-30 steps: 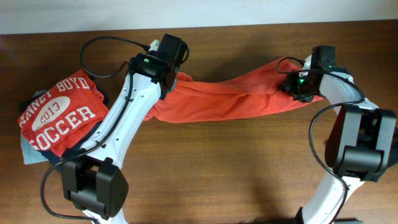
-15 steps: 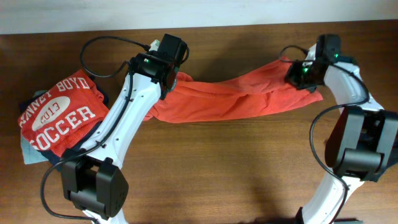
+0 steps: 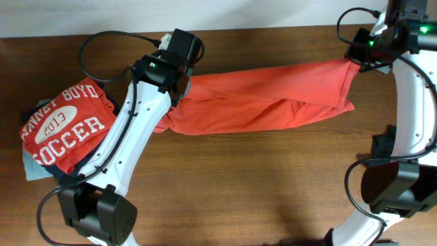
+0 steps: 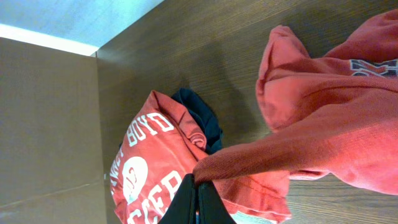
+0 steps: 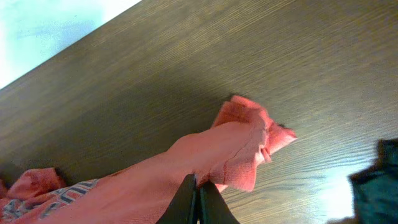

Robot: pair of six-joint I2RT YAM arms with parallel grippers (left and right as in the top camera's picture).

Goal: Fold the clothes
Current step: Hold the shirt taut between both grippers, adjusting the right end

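Moved: right claw up & outward, orange shirt pulled tauter | grip: right claw & left claw both pinched shut on shirt ends | loc: shirt spans far worktop betw. arms | tip: keep tension even, lay flat w/o twist.

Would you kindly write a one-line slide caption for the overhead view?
Left gripper and right gripper hold the orange-red fabric shirt stretched across the brown wooden table.

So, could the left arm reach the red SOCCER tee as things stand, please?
Probably not yet: the SOCCER tee lies bare close by, but the left gripper is shut on the orange shirt and must release it first.
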